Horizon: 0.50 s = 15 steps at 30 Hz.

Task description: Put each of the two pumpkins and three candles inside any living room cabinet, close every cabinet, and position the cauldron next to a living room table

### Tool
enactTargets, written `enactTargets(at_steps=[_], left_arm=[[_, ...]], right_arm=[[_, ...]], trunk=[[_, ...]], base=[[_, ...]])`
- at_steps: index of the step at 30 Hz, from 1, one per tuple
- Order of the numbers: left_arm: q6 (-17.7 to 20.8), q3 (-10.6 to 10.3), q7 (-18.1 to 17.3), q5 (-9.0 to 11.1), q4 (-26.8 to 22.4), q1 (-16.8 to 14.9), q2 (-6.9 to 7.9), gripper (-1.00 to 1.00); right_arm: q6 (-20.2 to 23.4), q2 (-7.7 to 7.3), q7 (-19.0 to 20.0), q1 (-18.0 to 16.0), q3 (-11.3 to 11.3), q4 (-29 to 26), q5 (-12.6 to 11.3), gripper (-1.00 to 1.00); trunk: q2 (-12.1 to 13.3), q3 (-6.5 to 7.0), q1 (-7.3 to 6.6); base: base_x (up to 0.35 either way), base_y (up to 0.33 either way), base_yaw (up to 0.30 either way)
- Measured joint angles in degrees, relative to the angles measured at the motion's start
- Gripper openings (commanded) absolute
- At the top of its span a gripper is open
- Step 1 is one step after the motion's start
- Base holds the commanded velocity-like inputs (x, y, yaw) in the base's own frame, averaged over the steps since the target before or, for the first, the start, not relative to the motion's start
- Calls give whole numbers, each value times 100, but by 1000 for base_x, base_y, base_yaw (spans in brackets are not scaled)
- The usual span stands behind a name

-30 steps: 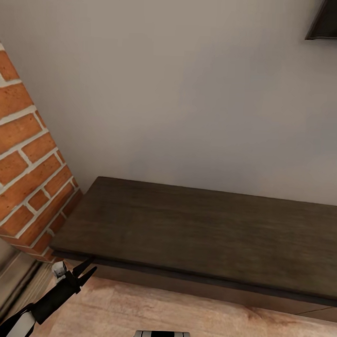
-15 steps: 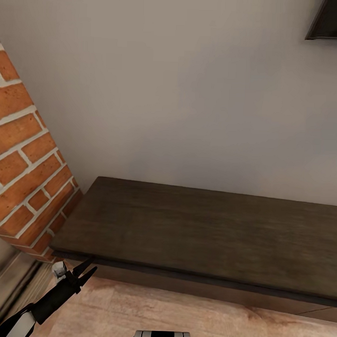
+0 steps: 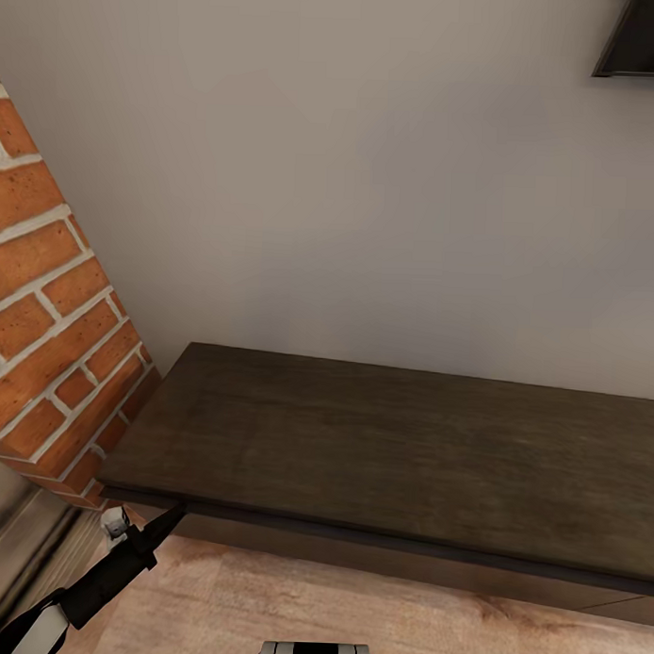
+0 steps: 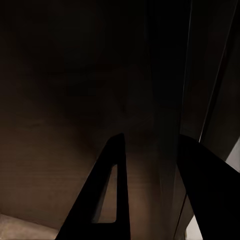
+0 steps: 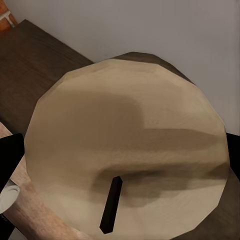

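Observation:
The long dark brown cabinet [image 3: 380, 442] stands against the wall, seen from above. My left gripper [image 3: 174, 512] is at its front left corner, just under the top's lip. In the left wrist view its fingers [image 4: 111, 190] are drawn in on a dark vertical drawer-front edge [image 4: 165, 75]. A pale beige round candle [image 5: 130, 125] with a dark wick [image 5: 111, 204] sits in my right gripper [image 5: 120, 160], whose black fingers [image 5: 10, 155] flank it, above the cabinet top [image 5: 35, 65]. Pumpkins, cauldron and table are out of view.
A red brick fireplace [image 3: 44, 336] rises left of the cabinet, close to my left arm. A plain grey wall [image 3: 370, 178] is behind, with a dark screen corner [image 3: 644, 36] at the upper right. Light wooden floor [image 3: 261, 598] runs along the cabinet's front.
My left gripper's fingers, spread in a V at the cabinet's front corner before, have drawn together. The camera and cabinet have not shifted.

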Motion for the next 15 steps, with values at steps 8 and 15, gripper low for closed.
enactTargets(at_steps=[8,15], left_arm=[[1,-1,0,-1,-1,-1,-2,-100],[5,-17,0,8,-2,-2,-4,-100]], right_arm=[[0,5,-1,0,1,0,0,-100],[0,5,-1,0,0,0,0,-100]], trunk=[[0,0,0],[0,0,0]], base=[[0,0,0],[0,0,0]])
